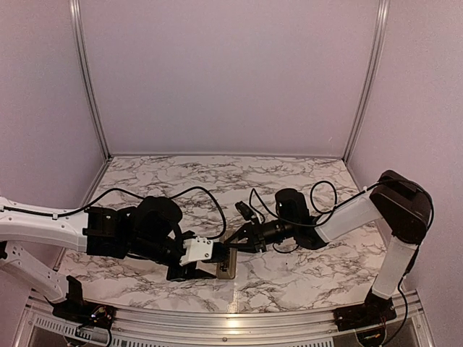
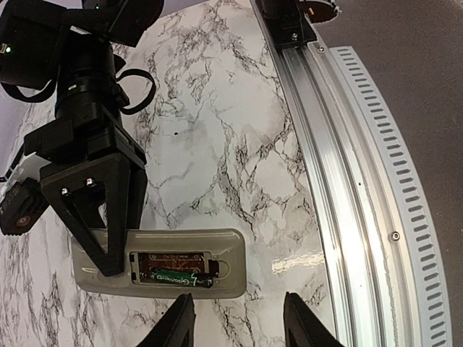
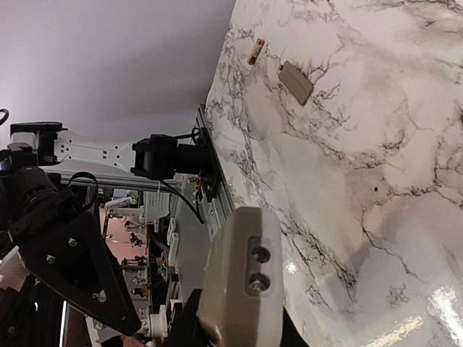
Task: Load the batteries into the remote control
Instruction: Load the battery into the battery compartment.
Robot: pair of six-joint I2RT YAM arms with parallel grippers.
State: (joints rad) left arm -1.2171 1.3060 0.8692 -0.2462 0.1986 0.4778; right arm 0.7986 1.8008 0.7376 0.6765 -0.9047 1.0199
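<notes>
L gripper (image 2: 239,312) hung open, nothing btwn its fingers, just beside remote control (image 2: 230,254); L arm stretched low from the left. R gripper (image 2: 119,249) pinched remote's end, forearm approx level. Remote lay back-up near table's (image 1: 289,181) front edge, one battery (image 2: 177,277) in its recess.

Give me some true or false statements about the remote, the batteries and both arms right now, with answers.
1. The grey-beige rectangular remote control faces back up, compartment uncovered. True.
2. Its compartment is empty. False: one dark, green-lettered battery sits inside.
3. The right arm's jaws clamp the remote's end. True.
4. The left arm's jaws hold a battery. False: they stand open and empty near the remote.
5. A small orange-brown cylindrical battery lies loose on the marble-patterned table. True.
</notes>
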